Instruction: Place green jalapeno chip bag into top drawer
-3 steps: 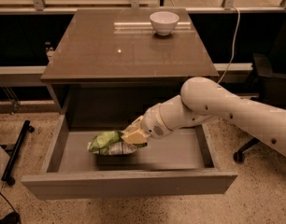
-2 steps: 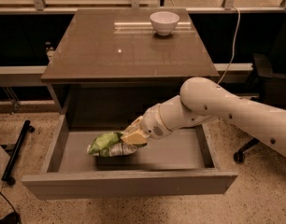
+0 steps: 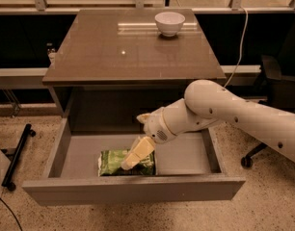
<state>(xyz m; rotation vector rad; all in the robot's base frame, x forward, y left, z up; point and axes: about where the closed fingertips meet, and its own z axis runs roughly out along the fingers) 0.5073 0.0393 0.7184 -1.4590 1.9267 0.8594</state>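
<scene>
The green jalapeno chip bag (image 3: pixel 113 162) lies flat on the floor of the top drawer (image 3: pixel 133 189), left of its middle. The drawer is pulled fully out beneath the table. My gripper (image 3: pixel 132 141) is inside the drawer, just above the right end of the bag. Its cream fingers are spread apart: one finger (image 3: pixel 138 153) points down over the bag and covers part of it, the other points left higher up. The gripper is open and holds nothing.
A white bowl (image 3: pixel 169 23) stands at the back of the grey-brown table top (image 3: pixel 118 52). A white cable (image 3: pixel 241 37) hangs at the right. An office chair base (image 3: pixel 253 155) stands on the floor at the right, a black stand (image 3: pixel 17 158) at the left.
The bag was crumpled and held in the partly closed gripper above the drawer floor. Now it lies flat on the floor, and the gripper has let go and opened.
</scene>
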